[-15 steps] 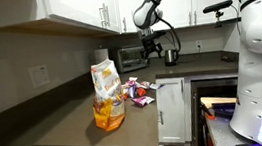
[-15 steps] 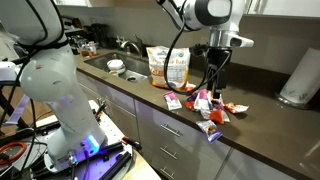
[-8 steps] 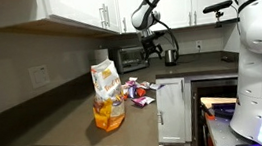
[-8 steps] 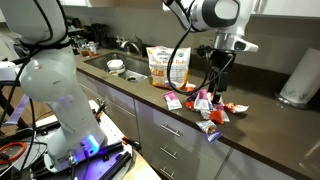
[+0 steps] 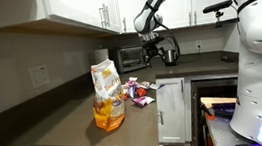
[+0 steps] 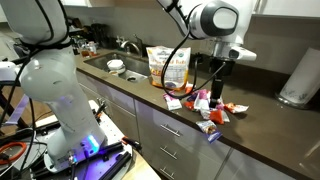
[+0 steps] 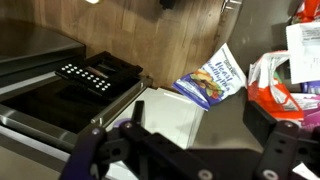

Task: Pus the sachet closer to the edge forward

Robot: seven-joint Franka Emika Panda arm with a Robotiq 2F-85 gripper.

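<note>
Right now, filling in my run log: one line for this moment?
gripper: open, empty | blue sachet: near edge | contact: none

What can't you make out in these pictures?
- Small wording on the blue sachet: blurred in the wrist view.
- The red packets: cut off by the wrist view's right edge.
- The sachet pile: too small in an exterior view to count.
- The pincer, its height above the pile: unclear, tiny in one exterior view.

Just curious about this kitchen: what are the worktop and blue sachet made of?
The countertop looks like dark matte stone or laminate, with barely any glare. The blue sachet seems printed plastic film or foil: thin, flat, brightly coloured.
</note>
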